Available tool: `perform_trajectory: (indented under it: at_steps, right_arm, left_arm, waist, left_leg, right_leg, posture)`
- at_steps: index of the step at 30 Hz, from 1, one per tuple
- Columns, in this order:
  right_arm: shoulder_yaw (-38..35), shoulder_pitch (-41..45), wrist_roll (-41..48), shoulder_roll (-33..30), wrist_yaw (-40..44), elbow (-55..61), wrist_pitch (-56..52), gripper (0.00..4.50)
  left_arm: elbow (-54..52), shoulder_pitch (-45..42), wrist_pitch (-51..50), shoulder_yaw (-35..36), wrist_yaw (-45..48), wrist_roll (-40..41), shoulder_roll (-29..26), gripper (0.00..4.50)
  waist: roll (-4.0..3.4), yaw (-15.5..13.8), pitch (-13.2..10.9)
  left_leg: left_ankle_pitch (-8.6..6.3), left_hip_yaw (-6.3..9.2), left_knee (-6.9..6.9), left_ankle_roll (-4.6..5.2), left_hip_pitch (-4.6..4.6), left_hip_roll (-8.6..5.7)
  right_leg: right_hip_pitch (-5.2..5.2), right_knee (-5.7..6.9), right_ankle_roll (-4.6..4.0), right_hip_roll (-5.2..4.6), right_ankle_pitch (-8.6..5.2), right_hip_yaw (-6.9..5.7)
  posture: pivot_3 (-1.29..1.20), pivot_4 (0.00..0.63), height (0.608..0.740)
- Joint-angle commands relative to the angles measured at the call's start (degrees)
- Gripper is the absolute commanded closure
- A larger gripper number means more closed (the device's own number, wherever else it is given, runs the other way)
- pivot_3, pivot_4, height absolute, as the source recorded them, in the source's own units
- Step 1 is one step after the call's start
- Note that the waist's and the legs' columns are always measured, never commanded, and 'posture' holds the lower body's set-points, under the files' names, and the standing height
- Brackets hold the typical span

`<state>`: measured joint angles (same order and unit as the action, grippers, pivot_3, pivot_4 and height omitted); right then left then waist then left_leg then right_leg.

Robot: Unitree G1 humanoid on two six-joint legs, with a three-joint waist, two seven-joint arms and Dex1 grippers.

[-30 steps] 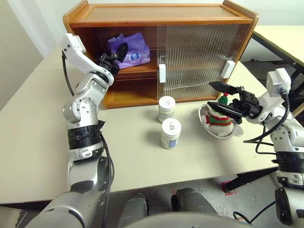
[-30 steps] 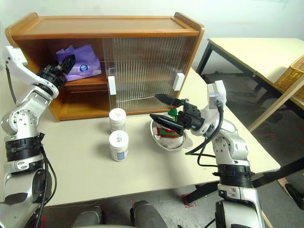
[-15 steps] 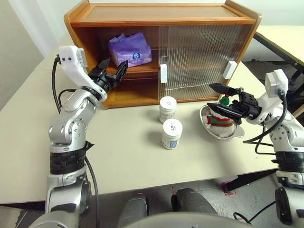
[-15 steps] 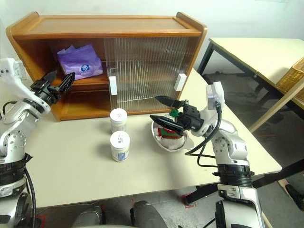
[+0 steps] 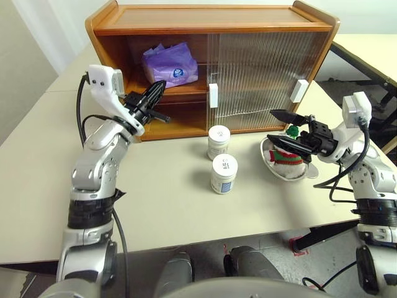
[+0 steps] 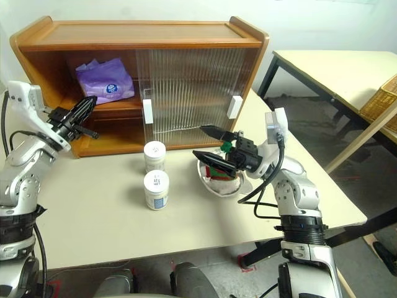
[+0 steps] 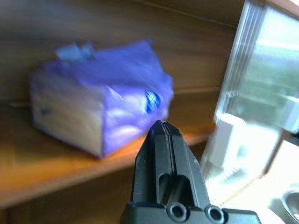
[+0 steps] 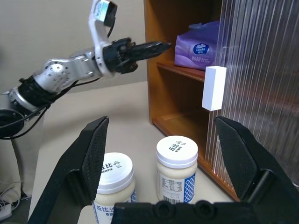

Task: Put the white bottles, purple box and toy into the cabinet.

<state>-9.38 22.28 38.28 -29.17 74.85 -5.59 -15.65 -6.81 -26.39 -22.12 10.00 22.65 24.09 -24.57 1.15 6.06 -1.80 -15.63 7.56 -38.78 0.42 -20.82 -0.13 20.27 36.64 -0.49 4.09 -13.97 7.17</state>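
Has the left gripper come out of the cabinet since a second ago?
Yes. The left gripper has drawn back from the purple box on the upper shelf and now sits shut and empty outside the cabinet, by its open left end.

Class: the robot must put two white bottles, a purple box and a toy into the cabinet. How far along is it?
Done: the purple box lies on the cabinet's upper shelf. In hand: nothing; the left end effector is shut and empty, the right end effector open over the toy. Left: both white bottles and the toy.
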Motion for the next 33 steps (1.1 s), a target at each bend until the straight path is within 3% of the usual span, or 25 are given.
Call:
perform_trajectory:
  at_steps: [1, 15, 20, 24, 27, 33]
  right_arm:
    - [0.67, -0.29, 0.14, -0.02, -0.77, 1.55, -0.82, 0.00]
    - [0.65, -1.38, 0.15, 0.49, -1.40, 1.88, -0.23, 0.00]
    - [0.72, -1.87, 0.34, 0.92, -2.27, 3.13, -0.54, 0.00]
    - [0.47, -2.39, 0.66, 1.03, -3.16, 4.14, -0.92, 0.00]
    - [0.49, -2.71, 0.84, 0.89, -3.27, 4.37, -1.06, 0.00]
    - [0.05, -1.94, 1.33, 0.43, -2.09, 2.71, -0.80, 0.00]
  left_arm:
    - [5.21, -1.87, 1.43, -1.89, -0.68, -4.01, -0.05, 4.49]
    - [20.27, -10.85, 7.63, -1.31, -6.96, -10.36, 3.81, 4.49]
    - [16.89, -9.96, 9.73, -1.11, -3.16, -7.71, 4.95, 4.49]
    - [8.53, -5.03, 7.27, 1.21, 2.34, 0.85, 6.55, 4.49]
    - [3.45, 0.70, 6.27, 1.45, 7.67, 5.04, 5.31, 3.88]
    - [0.43, 10.96, 4.34, 0.86, 15.06, 6.30, -0.65, 1.92]
  waist:
    - [0.00, 0.10, 0.00]
    - [0.00, 0.21, 0.00]
    - [0.00, 0.44, 0.00]
    - [0.00, 0.75, 0.00]
    - [-0.02, 1.06, -0.01]
    - [-0.06, 1.49, -0.04]
  left_leg:
    - [0.00, -0.01, 0.00, 0.00, 0.00, 0.00]
    - [0.00, -0.02, 0.03, 0.01, -0.09, -0.13]
    - [0.00, -0.03, 0.04, 0.01, -0.10, -0.18]
    - [-0.02, -0.05, 0.04, 0.04, -0.14, -0.27]
    - [-0.03, -0.06, 0.06, 0.06, -0.13, -0.29]
    - [-0.07, 0.00, 0.12, 0.02, -0.13, -0.05]
  right_leg:
    - [0.00, 0.00, 0.00, 0.02, 0.00, 0.00]
    - [0.03, -0.17, 0.13, 0.04, 0.05, 0.02]
    - [0.00, -0.27, 0.22, 0.09, 0.08, 0.04]
    - [-0.01, -0.33, 0.29, 0.08, 0.06, 0.08]
    - [-0.01, -0.35, 0.35, 0.08, 0.00, 0.10]
    - [0.07, -0.33, 0.40, 0.06, -0.11, 0.07]
  posture:
    - [-0.18, 0.019, 0.740]
    - [-0.20, 0.020, 0.740]
    - [-0.21, 0.023, 0.740]
    - [-0.21, 0.028, 0.740]
    - [-0.21, 0.032, 0.740]
    - [-0.20, 0.035, 0.740]
